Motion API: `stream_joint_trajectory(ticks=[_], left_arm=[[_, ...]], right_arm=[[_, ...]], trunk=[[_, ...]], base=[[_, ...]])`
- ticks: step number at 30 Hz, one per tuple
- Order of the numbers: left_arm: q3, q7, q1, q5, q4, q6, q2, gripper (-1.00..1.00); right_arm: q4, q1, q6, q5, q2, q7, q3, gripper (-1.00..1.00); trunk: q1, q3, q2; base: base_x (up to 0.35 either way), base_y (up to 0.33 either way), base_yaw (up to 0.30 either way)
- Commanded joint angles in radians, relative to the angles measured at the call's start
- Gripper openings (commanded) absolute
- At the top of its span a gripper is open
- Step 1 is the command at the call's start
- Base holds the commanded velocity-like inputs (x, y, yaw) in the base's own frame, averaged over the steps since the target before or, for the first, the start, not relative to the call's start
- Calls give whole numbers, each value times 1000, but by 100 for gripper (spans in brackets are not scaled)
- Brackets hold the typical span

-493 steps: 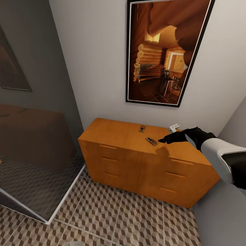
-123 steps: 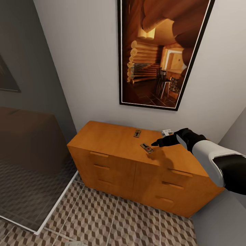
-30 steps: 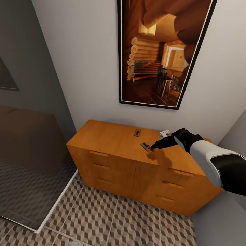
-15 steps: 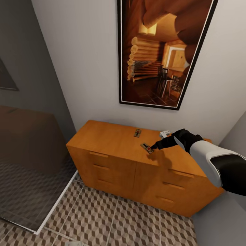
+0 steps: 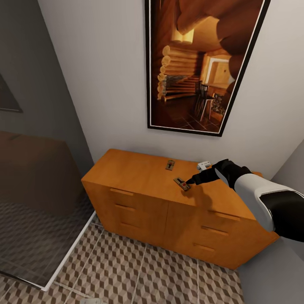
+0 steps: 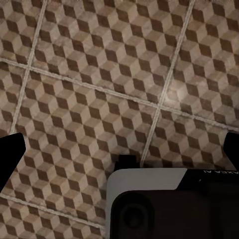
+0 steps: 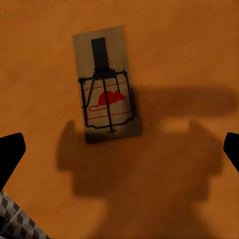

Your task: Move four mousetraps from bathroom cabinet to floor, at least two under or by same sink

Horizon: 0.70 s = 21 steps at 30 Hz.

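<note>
Two mousetraps lie on the flat top of the orange-brown cabinet (image 5: pixel 139 173). One mousetrap (image 5: pixel 169 164) lies near the wall and another mousetrap (image 5: pixel 182 184) lies closer to the front edge. My right gripper (image 5: pixel 192 180) hovers just right of the nearer mousetrap (image 7: pixel 105 92), open, its fingertips (image 7: pixel 11 153) spread wide and holding nothing. Its shadow falls beside the trap. My left gripper (image 6: pixel 119 154) is open over the bathroom floor (image 6: pixel 99 84). The bathroom sink is out of view.
A small white object (image 5: pixel 204 164) sits on the cabinet top behind my right gripper. A framed picture (image 5: pixel 198 63) hangs above. The glass shower screen (image 5: pixel 38 202) stands to the left and a grey wall (image 5: pixel 287 173) to the right. Patterned floor (image 5: pixel 143 270) lies in front.
The camera has come closer and shifted. My right gripper has moved left and down toward the nearer mousetrap. Over the last second almost nothing has moved.
</note>
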Motion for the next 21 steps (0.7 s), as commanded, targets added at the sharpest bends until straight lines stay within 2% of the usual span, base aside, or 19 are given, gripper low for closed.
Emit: stream_joint_trajectory(ticks=[1,15,21], left_arm=[[-8,1,-2,4,4,-6,0,100],[-8,1,-2,5,4,-6,1,100],[-8,1,-2,5,4,-6,1,100]], right_arm=[[-2,-1,3,11,0,7,-1,100],[-2,0,3,11,1,7,-1,100],[-2,0,3,11,1,7,-1,100]], trunk=[[1,-2,-2],[1,-2,-2],[1,-2,-2]], base=[[0,0,0],[130,37,0],[31,12,0]])
